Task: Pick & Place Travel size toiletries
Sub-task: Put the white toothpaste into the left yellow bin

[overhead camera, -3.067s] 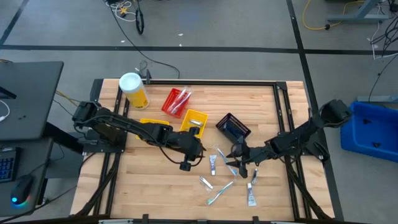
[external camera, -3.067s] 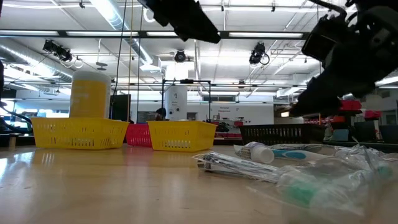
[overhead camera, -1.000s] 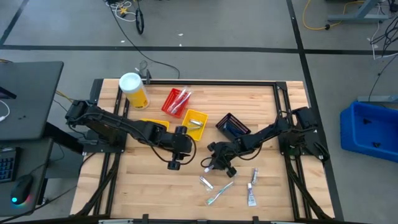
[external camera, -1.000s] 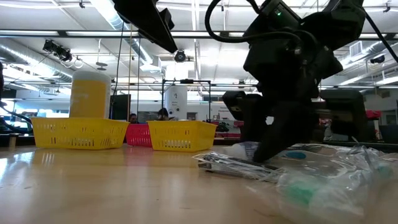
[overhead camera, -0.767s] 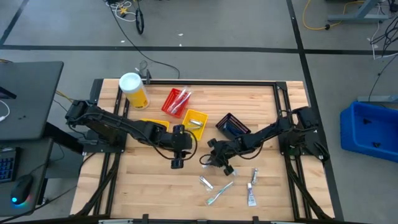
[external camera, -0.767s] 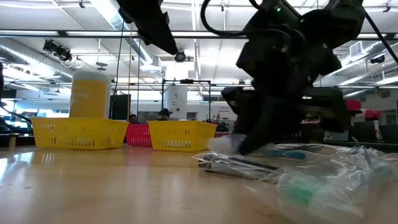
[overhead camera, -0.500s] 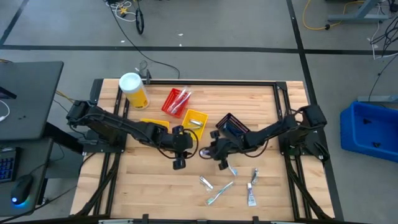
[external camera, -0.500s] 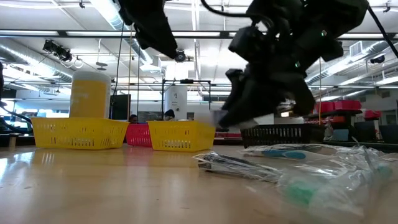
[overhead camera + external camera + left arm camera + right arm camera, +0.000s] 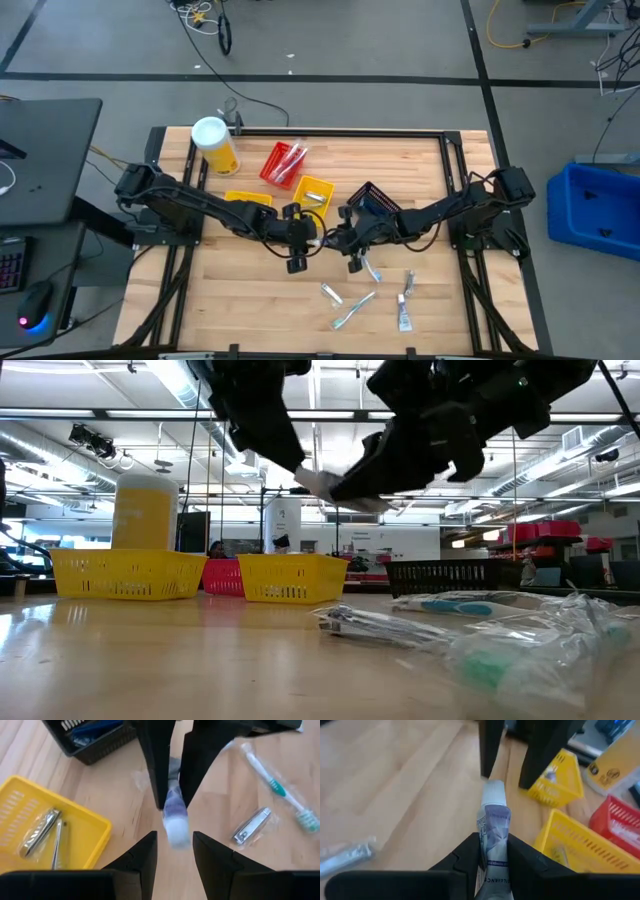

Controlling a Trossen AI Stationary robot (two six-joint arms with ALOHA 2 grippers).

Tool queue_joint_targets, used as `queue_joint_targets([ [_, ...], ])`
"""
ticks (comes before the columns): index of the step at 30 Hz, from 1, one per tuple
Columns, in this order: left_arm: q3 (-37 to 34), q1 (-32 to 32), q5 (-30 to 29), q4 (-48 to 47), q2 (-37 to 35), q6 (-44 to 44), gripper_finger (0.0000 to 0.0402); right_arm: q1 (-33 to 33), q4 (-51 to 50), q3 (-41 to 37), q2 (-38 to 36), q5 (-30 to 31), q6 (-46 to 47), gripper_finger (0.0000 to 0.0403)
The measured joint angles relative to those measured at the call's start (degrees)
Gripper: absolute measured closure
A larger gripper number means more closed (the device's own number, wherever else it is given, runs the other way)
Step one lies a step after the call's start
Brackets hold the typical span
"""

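The left gripper (image 9: pixel 303 240) hung over the middle of the table (image 9: pixel 240 290), just in front of the small yellow bin (image 9: pixel 314 192), with its fingers (image 9: pixel 142 860) spread apart and nothing between them. Facing it from the right, the right gripper (image 9: pixel 330 241) was clamped on a white toothpaste tube (image 9: pixel 491 827), held up off the wood with its capped end pointing at the gap between the left fingers. The remaining toiletries (image 9: pixel 352 306) lay scattered on the table toward its front edge, to the right of the two grippers.

The toothpaste tube (image 9: pixel 492 827) label's lettering is partly legible.
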Motion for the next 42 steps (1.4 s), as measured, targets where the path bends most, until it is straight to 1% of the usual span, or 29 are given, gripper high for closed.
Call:
queue_joint_targets([
  [7,0.0,0.0,-0.1,0.1,0.0,1.1,0.0270,-0.2,5.1,0.0,0.0,0.1,-0.2,0.0314],
  [10,0.0,0.0,-0.1,0.1,0.0,1.1,0.0271,-0.2,5.5,0.0,0.0,0.1,-0.8,0.0313],
  [13,0.0,0.0,-0.2,0.1,0.0,1.1,0.0282,-0.2,5.4,0.0,0.0,0.1,-1.3,0.0314],
  [20,0.0,0.0,-0.3,-0.1,0.0,1.1,0.0322,-0.2,5.3,0.0,0.0,0.1,-0.9,0.0314],
  [26,0.0,0.0,-0.3,-0.1,0.0,1.1,0.0322,-0.2,5.2,0.0,0.0,0.1,-1.0,0.0306],
  [32,0.0,0.0,-0.3,0.0,0.0,-0.1,0.0325,-0.5,4.7,0.0,0.0,0.4,-1.0,0.0271],
  [36,0.0,0.1,-0.7,-1.0,0.0,-0.4,0.0325,-0.5,3.4,0.0,0.0,5.8,3.5,0.0236],
  [38,0.0,0.1,-1.7,-2.3,0.0,-0.5,0.0322,-0.5,1.1,0.0,0.0,8.3,5.8,0.0216],
  [42,0.0,0.0,-3.0,-7.4,0.0,-3.0,0.0321,-0.5,-3.8,0.0,0.0,9.6,9.7,0.0179],
])
